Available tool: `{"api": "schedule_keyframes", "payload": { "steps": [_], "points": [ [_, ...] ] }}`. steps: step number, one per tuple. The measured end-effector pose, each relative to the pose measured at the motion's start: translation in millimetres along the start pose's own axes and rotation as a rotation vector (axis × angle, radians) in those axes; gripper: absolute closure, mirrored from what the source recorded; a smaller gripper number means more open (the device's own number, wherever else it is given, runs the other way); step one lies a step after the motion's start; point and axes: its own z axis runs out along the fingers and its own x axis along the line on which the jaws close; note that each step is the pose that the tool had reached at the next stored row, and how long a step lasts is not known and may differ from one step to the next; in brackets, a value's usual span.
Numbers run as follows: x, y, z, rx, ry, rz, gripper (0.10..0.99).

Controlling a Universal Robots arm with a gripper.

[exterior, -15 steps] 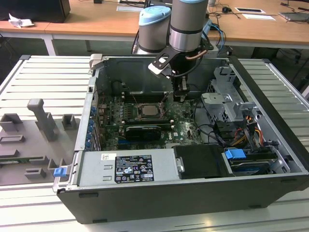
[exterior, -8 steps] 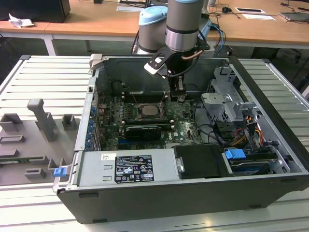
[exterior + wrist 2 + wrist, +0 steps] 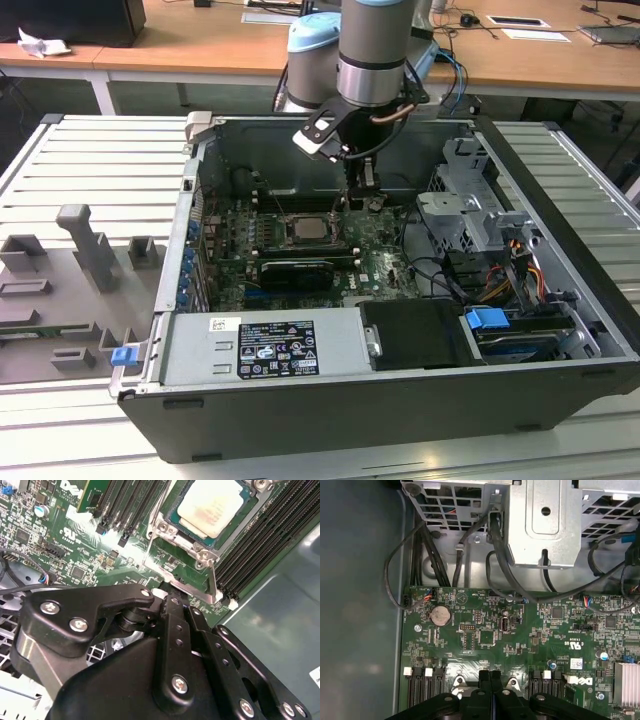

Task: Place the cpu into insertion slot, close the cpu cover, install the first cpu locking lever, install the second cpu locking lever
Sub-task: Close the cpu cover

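Observation:
The cpu is a pale silvery square lying flat in the insertion slot on the green motherboard; in the exterior view the cpu sits mid-board. The silver cpu cover stands open, raised beside the chip. Thin metal locking levers run along two sides of the socket. My gripper is shut with nothing visible between its fingers, its tips right at the socket's near corner. In the exterior view the gripper hangs just to the right of the chip. The first wrist view has the gripper low over the board.
Long black memory slots flank the socket on both sides. A black expansion card lies in front of it. A metal drive cage with cables stands on the exterior view's right. The power supply fills the case's front.

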Motion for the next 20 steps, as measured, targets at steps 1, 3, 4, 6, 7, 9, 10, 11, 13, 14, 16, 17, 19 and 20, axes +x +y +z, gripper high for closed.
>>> {"api": "schedule_keyframes", "payload": {
  "steps": [1,3,4,6,7,9,10,11,13,14,16,17,19,20],
  "points": [
    [0.0,-0.9,0.0,0.000,0.0000,0.000,0.980],
    [0.2,-5.1,-0.2,0.000,0.0000,0.000,0.980],
    [0.3,-7.4,-0.3,0.000,0.0000,0.000,0.980],
    [0.4,-11.3,-0.5,0.000,0.0000,0.000,0.980],
    [0.5,-13.4,-0.5,0.000,0.0001,0.000,0.980],
    [0.7,-17.6,-0.3,-0.001,0.0001,0.000,0.980],
    [0.8,-20.0,0.1,-0.001,0.0002,0.000,0.980],
    [0.9,-21.6,0.5,-0.002,0.0001,0.000,0.980],
    [1.0,-24.8,3.6,-0.002,-0.0001,0.000,0.980],
    [1.1,-25.6,5.0,-0.002,0.0000,0.000,0.980],
    [1.2,-28.2,8.8,-0.003,0.0000,0.000,0.980],
    [1.3,-30.2,11.3,-0.003,-0.0001,0.000,0.980],
    [3.2,-39.4,13.6,-0.003,-0.0001,0.000,0.980],
    [4.2,-49.9,13.6,-0.003,0.0001,-0.002,0.980]
  ]
}}
